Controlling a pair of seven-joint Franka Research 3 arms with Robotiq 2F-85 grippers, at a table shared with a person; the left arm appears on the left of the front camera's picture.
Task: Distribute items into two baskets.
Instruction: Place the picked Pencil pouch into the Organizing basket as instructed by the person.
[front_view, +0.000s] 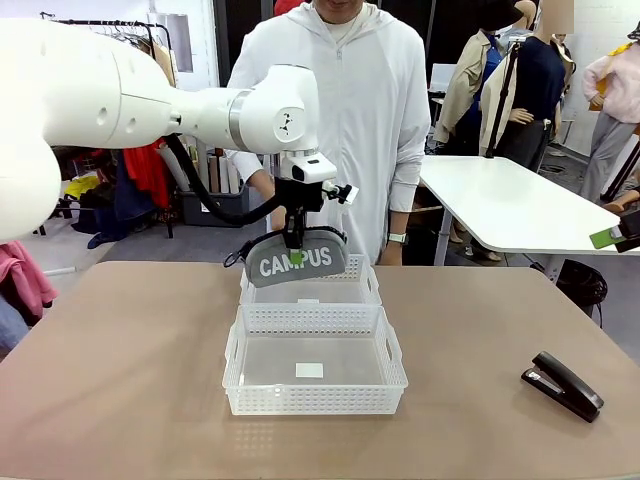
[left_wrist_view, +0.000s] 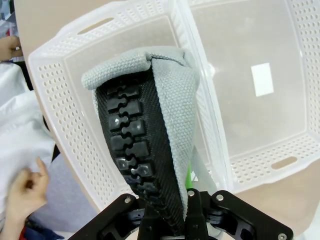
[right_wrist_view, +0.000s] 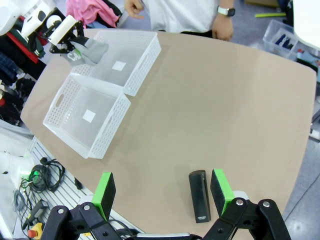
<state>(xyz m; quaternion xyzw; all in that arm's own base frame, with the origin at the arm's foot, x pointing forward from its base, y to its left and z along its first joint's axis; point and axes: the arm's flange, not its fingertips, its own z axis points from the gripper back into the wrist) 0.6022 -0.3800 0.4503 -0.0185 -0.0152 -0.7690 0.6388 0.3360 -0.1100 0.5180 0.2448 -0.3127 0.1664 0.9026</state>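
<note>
Over far basket (front_view: 352, 292), pouch (front_view: 322, 262) pinched in left pincer (front_view: 296, 256) (hanging)

My right tool (right_wrist_view: 162, 192) is hanging over the tan surface (right_wrist_view: 215, 100), its green pads (right_wrist_view: 104, 192) standing wide apart. The black stapler (right_wrist_view: 198, 195) is lying flat between them, nearer one pad. Well apart from it, a nearer white basket (right_wrist_view: 112, 127) is touching a farther white basket (right_wrist_view: 147, 65). The left tool (right_wrist_view: 75, 46) is gripping a grey pouch (right_wrist_view: 92, 49) over the farther one's rim.
</note>
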